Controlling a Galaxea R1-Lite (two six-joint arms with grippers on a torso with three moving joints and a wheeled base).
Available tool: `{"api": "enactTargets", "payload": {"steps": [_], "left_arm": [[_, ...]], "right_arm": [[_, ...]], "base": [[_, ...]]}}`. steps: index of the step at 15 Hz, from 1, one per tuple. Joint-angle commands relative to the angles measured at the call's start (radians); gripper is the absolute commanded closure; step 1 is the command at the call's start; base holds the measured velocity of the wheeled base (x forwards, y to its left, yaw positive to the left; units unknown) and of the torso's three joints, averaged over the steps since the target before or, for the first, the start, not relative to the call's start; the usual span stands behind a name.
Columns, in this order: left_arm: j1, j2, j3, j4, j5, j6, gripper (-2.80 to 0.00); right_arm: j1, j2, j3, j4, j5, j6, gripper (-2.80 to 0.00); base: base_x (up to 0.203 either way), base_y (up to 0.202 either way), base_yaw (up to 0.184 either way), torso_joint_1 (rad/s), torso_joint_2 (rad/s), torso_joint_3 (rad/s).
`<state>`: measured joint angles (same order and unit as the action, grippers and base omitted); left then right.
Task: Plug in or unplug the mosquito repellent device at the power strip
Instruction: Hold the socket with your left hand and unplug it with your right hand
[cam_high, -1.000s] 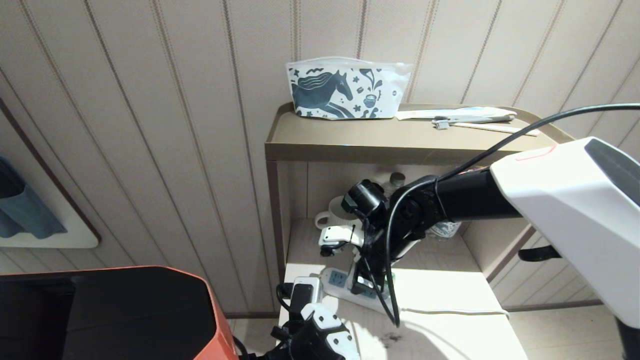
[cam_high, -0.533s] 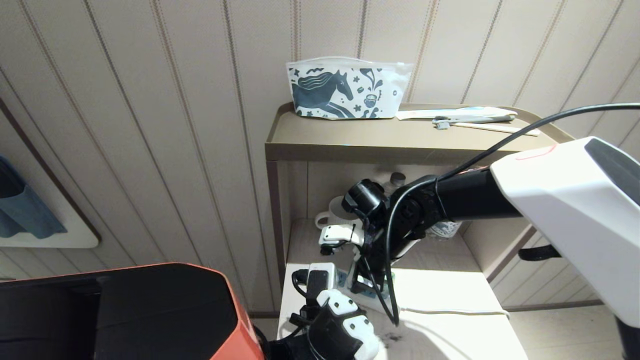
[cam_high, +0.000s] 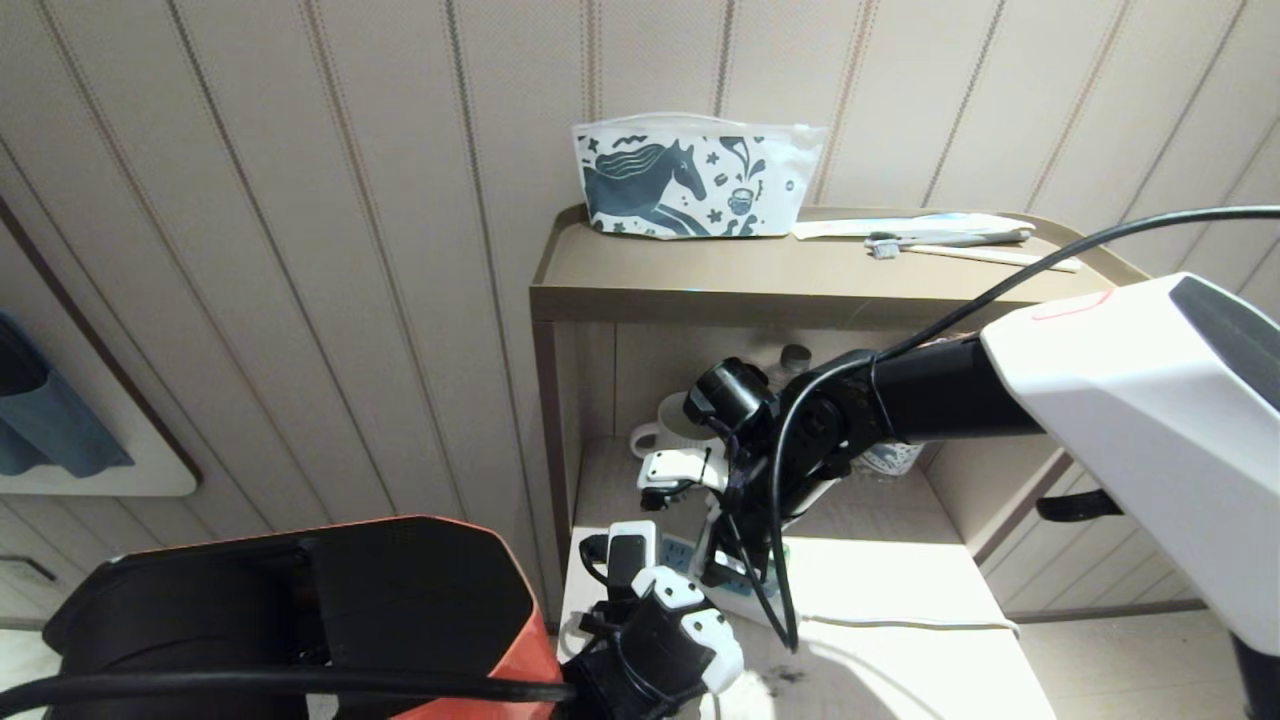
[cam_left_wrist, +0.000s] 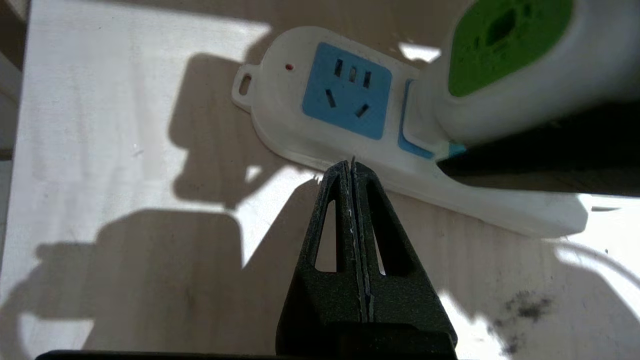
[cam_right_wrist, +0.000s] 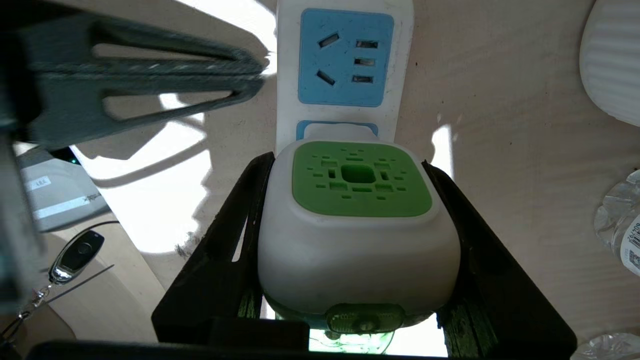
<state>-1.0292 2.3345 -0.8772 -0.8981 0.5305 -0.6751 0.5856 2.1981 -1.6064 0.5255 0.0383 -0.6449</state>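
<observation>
Right wrist view: right gripper (cam_right_wrist: 357, 250) jaws pinching the mosquito repellent device (cam_right_wrist: 357, 225), a small rounded white plastic plug-in unit with a green vented top patch and a translucent green bottle at its base. Black fingers (cam_right_wrist: 220, 260) against both flanks of the unit. Device sits seated against the second socket of the power strip (cam_right_wrist: 345, 60), a long white plastic strip with light-blue socket faces; end socket beside it free.

Left wrist view: left gripper (cam_left_wrist: 352, 167) jaws pressed together, holding nothing, tip just beside the strip's long edge (cam_left_wrist: 320, 100), near the free socket. Contact with the strip not resolvable.

Head view vs. a second ago: left gripper (cam_high: 640, 565) advanced from the shelf's front edge up to the strip's near end; right arm unmoved, grip unchanged. Judged: closed left jaws positioned to brace or pin the strip while the right pulls or presses the device. Insertion or removal not distinguishable from these frames.

Surroundings: pale wooden lower shelf (cam_high: 900, 590) of a tan open cabinet, hard sunlight patches, dark smudge near the front. White mug (cam_high: 660, 425) behind the arm. Horse-print pouch (cam_high: 690, 180) on the cabinet top. Panelled beige wall (cam_high: 300, 250) behind.
</observation>
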Motion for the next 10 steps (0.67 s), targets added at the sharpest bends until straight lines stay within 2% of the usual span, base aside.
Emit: {"api": "enactTargets", "payload": {"steps": [1,10], "left_arm": [[0.017,0.006,-0.011,-0.005,0.003,-0.004,0.00],[0.026,-0.017,-0.022,-0.013,0.029,-0.003,0.00]], "right_arm": [[-0.001,-0.003,0.002,0.004,0.000,-0.004,0.00],[-0.001,-0.009,0.002,0.005,0.000,-0.004,0.00]], "base": [[0.000,0.000,0.000,0.000,0.00,0.000],[0.000,0.000,0.000,0.000,0.00,0.000]]}}
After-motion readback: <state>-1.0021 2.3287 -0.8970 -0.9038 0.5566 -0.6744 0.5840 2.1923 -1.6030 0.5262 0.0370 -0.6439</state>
